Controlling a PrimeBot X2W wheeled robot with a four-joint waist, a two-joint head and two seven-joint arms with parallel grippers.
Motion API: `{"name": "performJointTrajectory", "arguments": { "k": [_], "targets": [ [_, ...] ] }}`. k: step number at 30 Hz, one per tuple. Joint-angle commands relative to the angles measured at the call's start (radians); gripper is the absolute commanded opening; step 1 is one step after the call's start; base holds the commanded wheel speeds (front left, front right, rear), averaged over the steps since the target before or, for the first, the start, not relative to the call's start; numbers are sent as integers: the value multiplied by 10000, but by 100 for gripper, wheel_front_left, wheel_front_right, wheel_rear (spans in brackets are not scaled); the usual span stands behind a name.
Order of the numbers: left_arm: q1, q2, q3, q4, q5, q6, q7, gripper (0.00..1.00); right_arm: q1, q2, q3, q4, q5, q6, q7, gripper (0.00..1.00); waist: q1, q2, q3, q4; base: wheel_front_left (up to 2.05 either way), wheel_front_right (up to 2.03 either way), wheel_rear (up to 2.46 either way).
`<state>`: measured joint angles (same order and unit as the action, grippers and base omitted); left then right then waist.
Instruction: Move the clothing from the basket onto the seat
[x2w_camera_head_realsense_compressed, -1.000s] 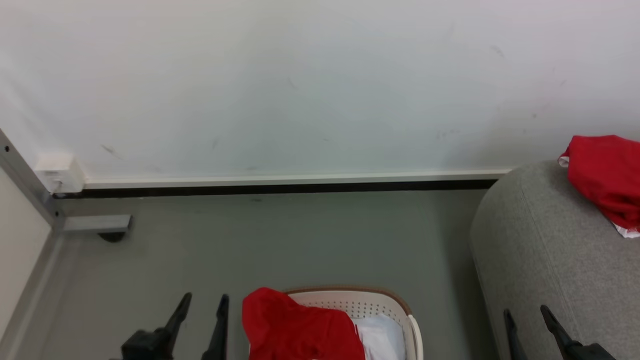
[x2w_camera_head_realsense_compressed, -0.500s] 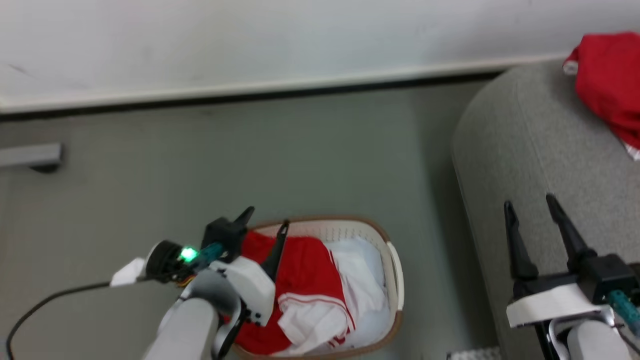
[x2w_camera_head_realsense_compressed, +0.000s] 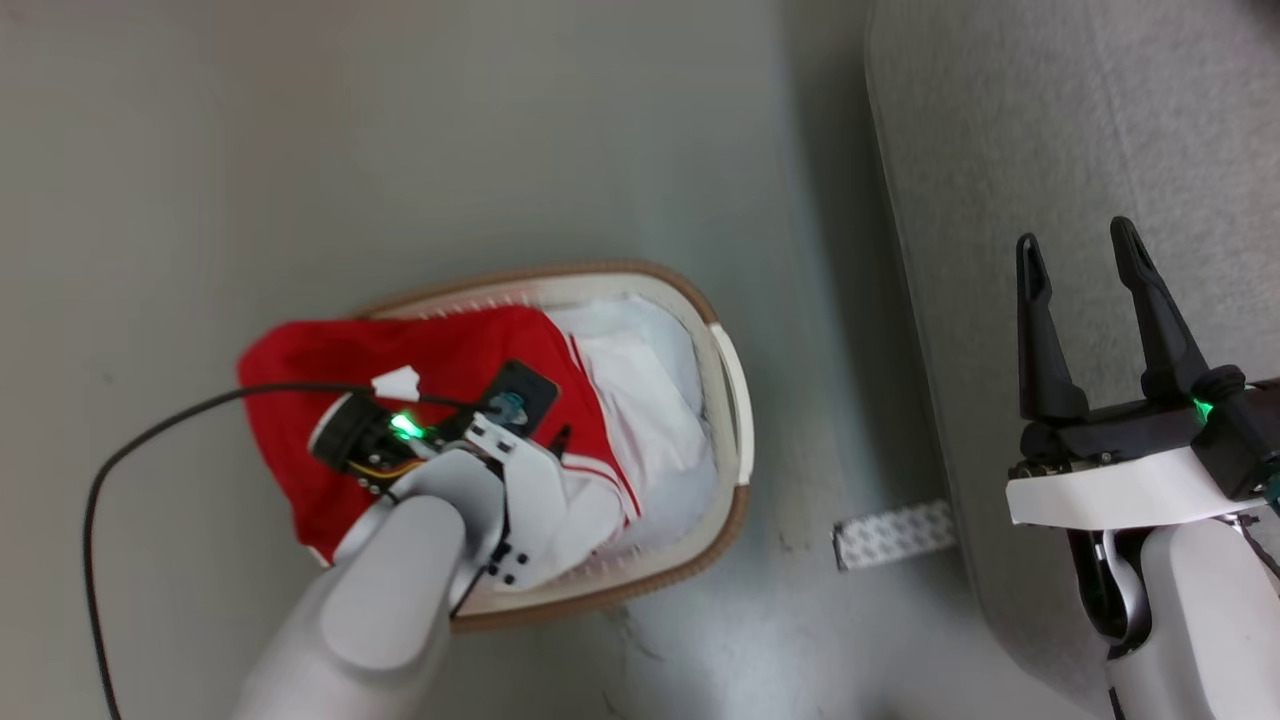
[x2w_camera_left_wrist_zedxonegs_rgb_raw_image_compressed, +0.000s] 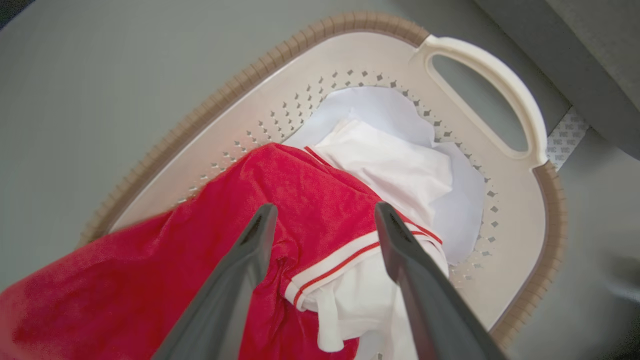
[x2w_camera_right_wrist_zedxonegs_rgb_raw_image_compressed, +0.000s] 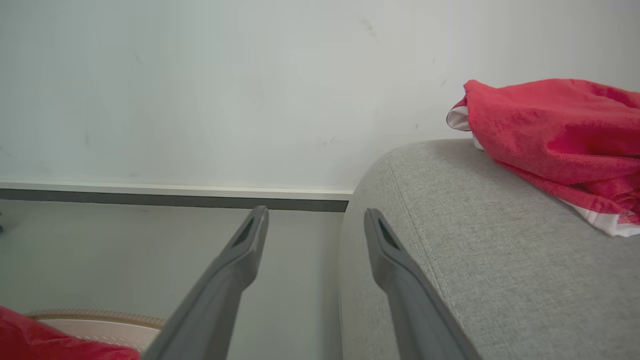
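Hovering my left gripper (x2w_camera_left_wrist_zedxonegs_rgb_raw_image_compressed: 325, 207) over the red clothing (x2w_camera_left_wrist_zedxonegs_rgb_raw_image_compressed: 310, 195), fingers spread wide, straddling the white-striped hem, nothing pinched yet. The garment lies crumpled right under the tips, spilling over the basket (x2w_camera_left_wrist_zedxonegs_rgb_raw_image_compressed: 300, 80) wall on my left-finger side; the pale pad (x2w_camera_left_wrist_zedxonegs_rgb_raw_image_compressed: 380, 107) is just beyond the tips. I'd judge the wide spread suits a deep bite on bunched cloth. My right gripper (x2w_camera_head_realsense_compressed: 1075, 232) is parted and empty, parked over the seat (x2w_camera_right_wrist_zedxonegs_rgb_raw_image_compressed: 500, 260); another red piece (x2w_camera_right_wrist_zedxonegs_rgb_raw_image_compressed: 550, 125) lies to its right.
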<state>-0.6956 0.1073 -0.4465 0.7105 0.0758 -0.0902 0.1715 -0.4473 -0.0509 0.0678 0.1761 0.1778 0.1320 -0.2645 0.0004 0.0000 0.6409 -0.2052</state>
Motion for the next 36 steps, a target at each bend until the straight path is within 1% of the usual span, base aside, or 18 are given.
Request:
{"name": "performJointTrajectory", "arguments": {
  "k": [1, 5, 14, 18, 21, 22, 23, 26, 30, 36],
  "targets": [
    [-279, 172, 12, 426, 161, 91, 151, 100, -185, 12, 89, -118, 120, -25, 0, 100, -4, 0, 999, -512, 0, 0, 0],
    [-829, 300, 73, 1326, 199, 298, 347, 100, -275, 5, 284, -374, 387, -25, 0, 100, -4, 0, 1480, -601, 0, 0, 0],
    [-2036, 705, 123, 2678, 339, 846, 123, 100, -269, 6, 628, -1177, 741, -25, 0, 100, -4, 0, 2532, -861, 0, 0, 0],
    [-2382, 728, 77, 3158, 307, 903, 65, 100, -42, 6, 726, -1475, 945, -25, 0, 100, -4, 0, 2862, -1022, 0, 0, 0],
    [-2543, 633, 32, 3451, 251, 979, -73, 99, 153, 6, 690, -1522, 989, -25, 0, 100, -4, 0, 2983, -1089, 0, 0, 0],
    [-2584, 593, 8, 3524, 236, 981, -139, 36, 219, 5, 659, -1509, 1022, -25, 3, 100, -4, 0, 3003, -1091, 0, 0, 0],
    [-2622, 560, -10, 3605, 219, 990, -231, 0, 276, 5, 637, -1505, 1038, -25, 5, 100, -4, 0, 3014, -1089, 0, 0, 0],
    [-2672, 455, -54, 3826, 149, 1042, -496, 0, 411, -1, 579, -1452, 1072, -25, 6, 100, -4, 0, 2937, -1058, 0, 0, 0],
    [-2564, 255, 1, 4071, -79, 1056, -974, 0, 457, -9, 464, -1274, 1003, -25, 5, 100, -4, 0, 2517, -905, 0, 0, 0],
    [-1996, -164, 252, 4326, -732, 924, -1837, 0, 724, -1, 203, -866, 738, -25, 3, 100, -4, 0, 1219, -342, 0, 0, 0]
  ]
}}
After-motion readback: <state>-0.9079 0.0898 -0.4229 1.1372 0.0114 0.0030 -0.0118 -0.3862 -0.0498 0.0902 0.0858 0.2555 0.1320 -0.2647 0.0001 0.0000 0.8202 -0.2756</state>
